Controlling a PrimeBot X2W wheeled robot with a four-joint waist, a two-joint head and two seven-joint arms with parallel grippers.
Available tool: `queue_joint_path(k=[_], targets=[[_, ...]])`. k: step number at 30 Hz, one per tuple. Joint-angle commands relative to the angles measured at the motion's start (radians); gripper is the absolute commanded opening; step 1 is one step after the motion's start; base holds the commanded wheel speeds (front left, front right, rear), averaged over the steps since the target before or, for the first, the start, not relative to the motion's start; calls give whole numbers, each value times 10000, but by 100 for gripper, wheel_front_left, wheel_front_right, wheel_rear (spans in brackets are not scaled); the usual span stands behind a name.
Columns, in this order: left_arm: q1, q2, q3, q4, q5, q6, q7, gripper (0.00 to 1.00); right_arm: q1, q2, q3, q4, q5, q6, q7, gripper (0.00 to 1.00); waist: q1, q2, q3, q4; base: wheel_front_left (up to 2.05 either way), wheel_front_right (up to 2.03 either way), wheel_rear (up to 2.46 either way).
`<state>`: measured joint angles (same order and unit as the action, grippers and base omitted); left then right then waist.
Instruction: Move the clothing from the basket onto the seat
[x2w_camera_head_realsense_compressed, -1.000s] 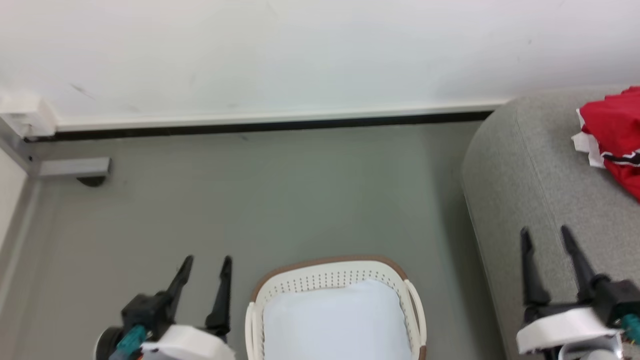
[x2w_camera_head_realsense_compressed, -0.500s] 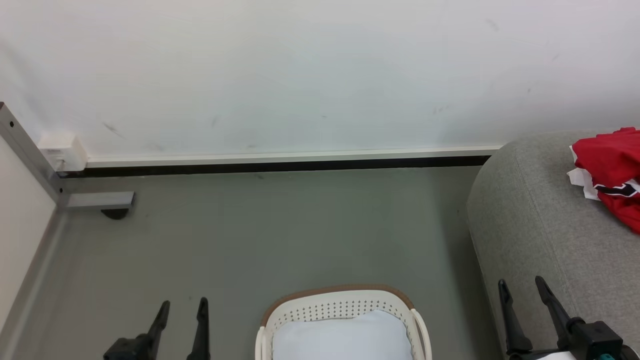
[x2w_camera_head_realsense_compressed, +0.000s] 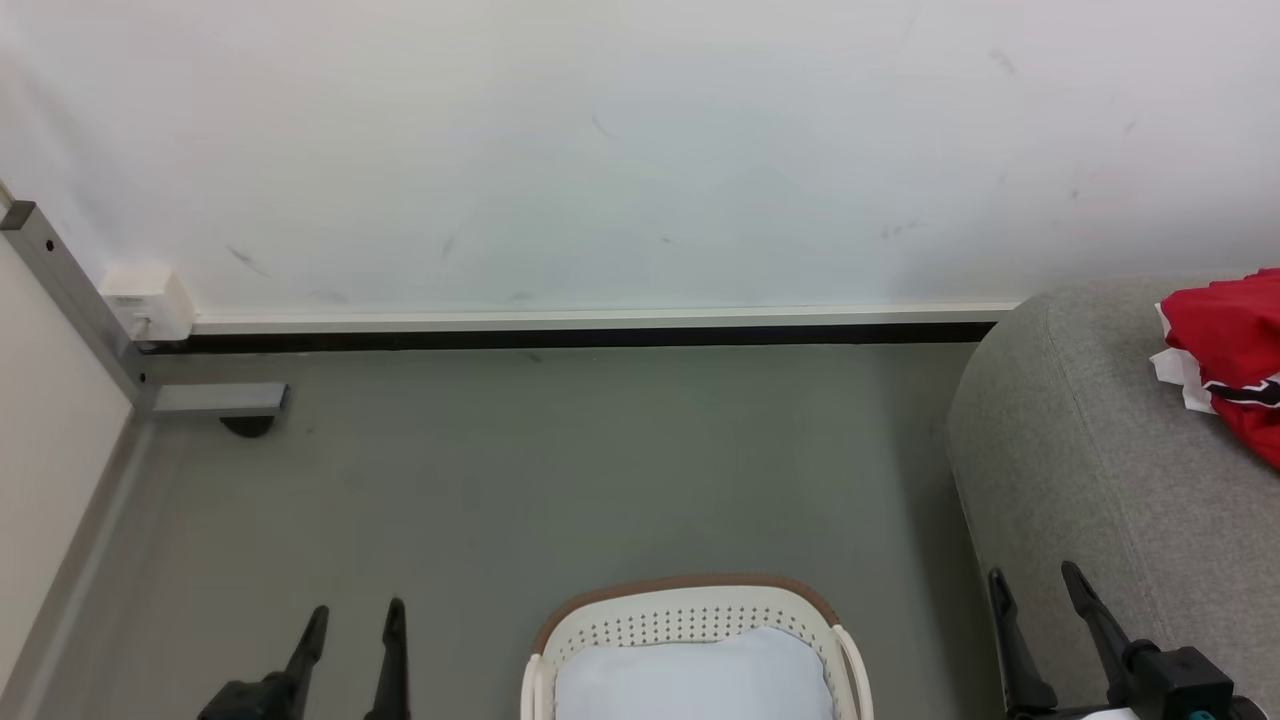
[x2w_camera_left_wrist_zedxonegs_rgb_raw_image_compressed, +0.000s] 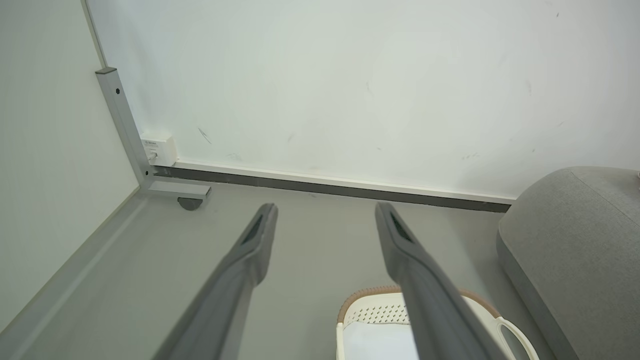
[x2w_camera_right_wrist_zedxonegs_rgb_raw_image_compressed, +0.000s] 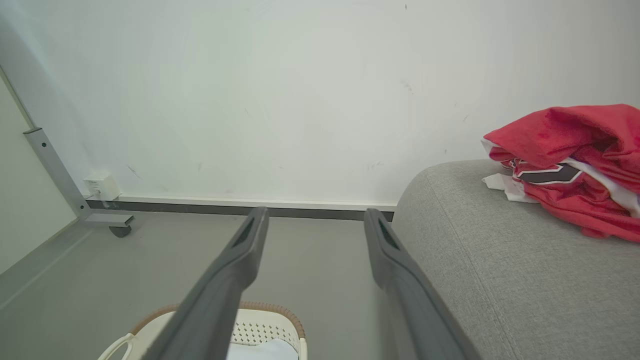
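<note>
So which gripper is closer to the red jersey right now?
Right. The right gripper hovers by the seat, short of the jersey; the left gripper sits beyond the basket.

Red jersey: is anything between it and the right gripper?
Nothing visible. The red jersey lies on the seat, with bare grey upholstery between it and the open right gripper.

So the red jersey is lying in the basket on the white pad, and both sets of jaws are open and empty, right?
Not quite. The red jersey lies on the grey seat, not in the basket, which holds the white pad; the right wrist view shows it. Both sets of jaws are open and empty, as you said.
</note>
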<state>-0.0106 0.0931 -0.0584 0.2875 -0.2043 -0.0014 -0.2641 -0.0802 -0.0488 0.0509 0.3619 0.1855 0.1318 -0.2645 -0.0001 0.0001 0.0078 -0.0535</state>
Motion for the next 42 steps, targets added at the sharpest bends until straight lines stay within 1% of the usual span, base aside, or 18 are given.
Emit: queue_joint_path(k=[1, 11, 25, 42], targets=[[37, -42, 115, 46, 132, -85, -3, 100, -3, -34, -6, 55, 24, -23, 5, 100, 1, -1, -21, 28, 0, 0, 0], [10, -264, 508, 99, 526, -390, -4, 100, 12, -34, 132, 75, 114, -23, 5, 100, 1, -1, -85, -8, 0, 0, 0], [-66, -371, 688, 184, 627, -667, -4, 100, -2, -34, 143, 8, 164, -23, 5, 100, 1, -1, -7, -55, 0, 0, 0], [-126, -409, 743, 351, 644, -789, -4, 100, -62, -34, 130, 17, 222, -23, 5, 100, 1, -1, 38, -359, 0, 0, 0]])
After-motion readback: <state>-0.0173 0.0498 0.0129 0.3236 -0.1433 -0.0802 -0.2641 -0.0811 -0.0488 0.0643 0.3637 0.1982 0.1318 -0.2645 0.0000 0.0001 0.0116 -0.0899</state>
